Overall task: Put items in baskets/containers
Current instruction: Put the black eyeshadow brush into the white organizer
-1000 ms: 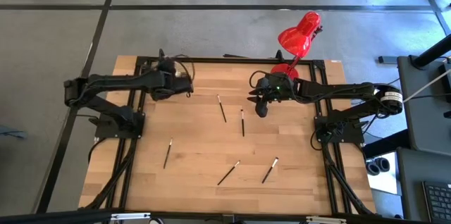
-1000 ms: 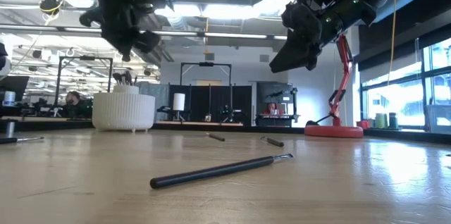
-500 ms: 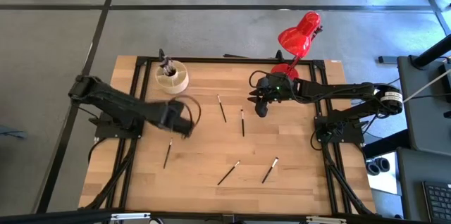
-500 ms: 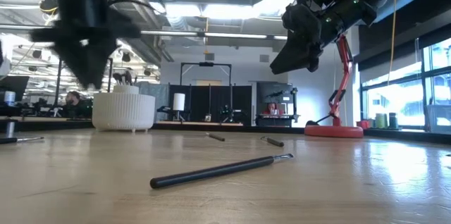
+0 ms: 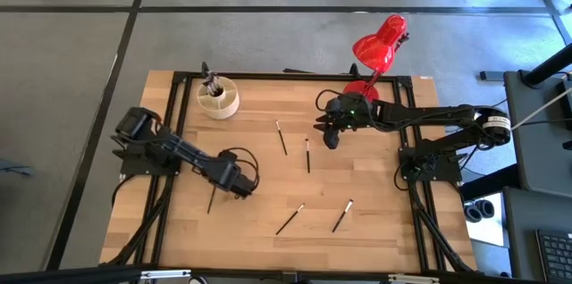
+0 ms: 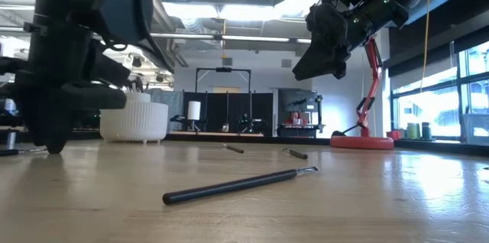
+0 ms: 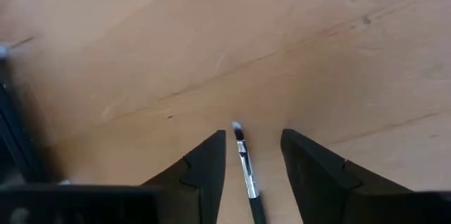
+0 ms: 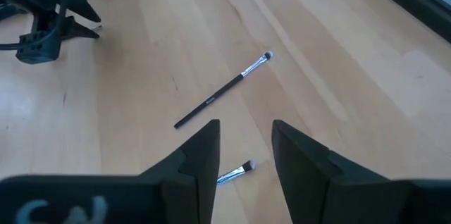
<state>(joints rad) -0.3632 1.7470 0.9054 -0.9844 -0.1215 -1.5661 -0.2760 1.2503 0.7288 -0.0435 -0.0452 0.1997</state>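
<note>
The left tool has swung away from the cream organiser, now open astride a makeup brush (next pick, likely); right tool open, idle.

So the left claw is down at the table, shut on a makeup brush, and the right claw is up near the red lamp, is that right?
Not quite: the left claw is open, not shut. The left wrist view shows the makeup brush lying on the table between its spread fingers, not gripped. The right claw is indeed up near the red lamp.

Even, bright overhead light; ceiling strips glare in the low view, whose foreground blurs.
</note>
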